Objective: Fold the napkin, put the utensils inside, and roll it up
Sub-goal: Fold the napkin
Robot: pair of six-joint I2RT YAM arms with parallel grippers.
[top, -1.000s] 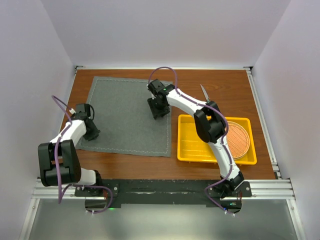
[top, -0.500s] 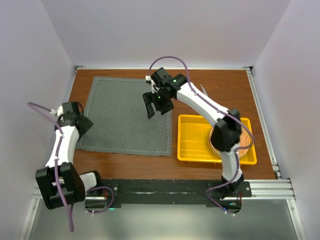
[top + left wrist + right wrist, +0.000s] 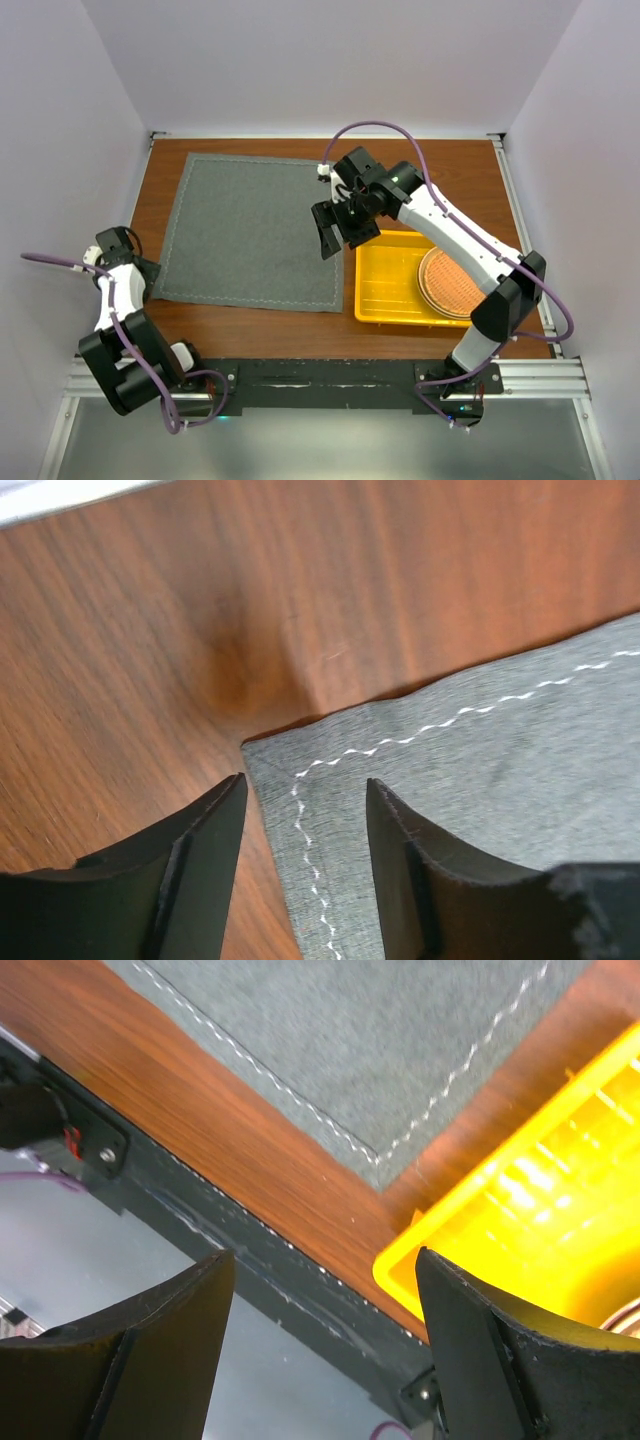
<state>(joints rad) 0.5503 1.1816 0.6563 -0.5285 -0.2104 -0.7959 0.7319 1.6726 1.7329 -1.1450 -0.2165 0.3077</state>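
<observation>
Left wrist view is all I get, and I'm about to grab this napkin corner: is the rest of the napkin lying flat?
Observer: Yes, the napkin lies fully spread and unfolded on the table.
Operator: Where is the right tool?
Observer: The right tool hangs open and empty over the napkin's right edge, beside the yellow tray.
Operator: Any utensils on the cloth?
Observer: None; I can't see utensils in any view.
</observation>
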